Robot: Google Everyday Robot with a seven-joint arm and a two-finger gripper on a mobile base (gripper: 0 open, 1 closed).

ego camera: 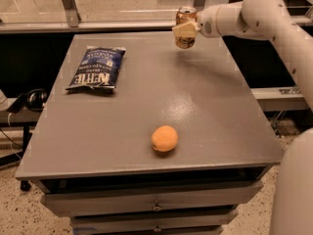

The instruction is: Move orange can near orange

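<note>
- The robot's white body (296,190) fills the near right corner, just beside the right edge of the grey table (220,111).
- Below the table's front edge are two drawers (156,204), one above the other.
- The orange (164,138) sits on the table near the front edge, a little right of the middle, with nothing touching it.
- A blue chip bag (96,67) lies flat on the left half of the table, farther back. Its long side runs front to back.
- The arm (274,13) rises along the right side and bends at a rounded elbow at the top right. Its forearm reaches left, nearly level, over the far part of the table.
- The gripper (185,31) is at the end of that forearm, near the far edge. Its pale fingers (181,30) are clamped on the sides of the orange can (186,16).
- The orange can stands upright, its long axis vertical and its silver top up. It is well apart from the orange. Its base is clear of the table.
</note>
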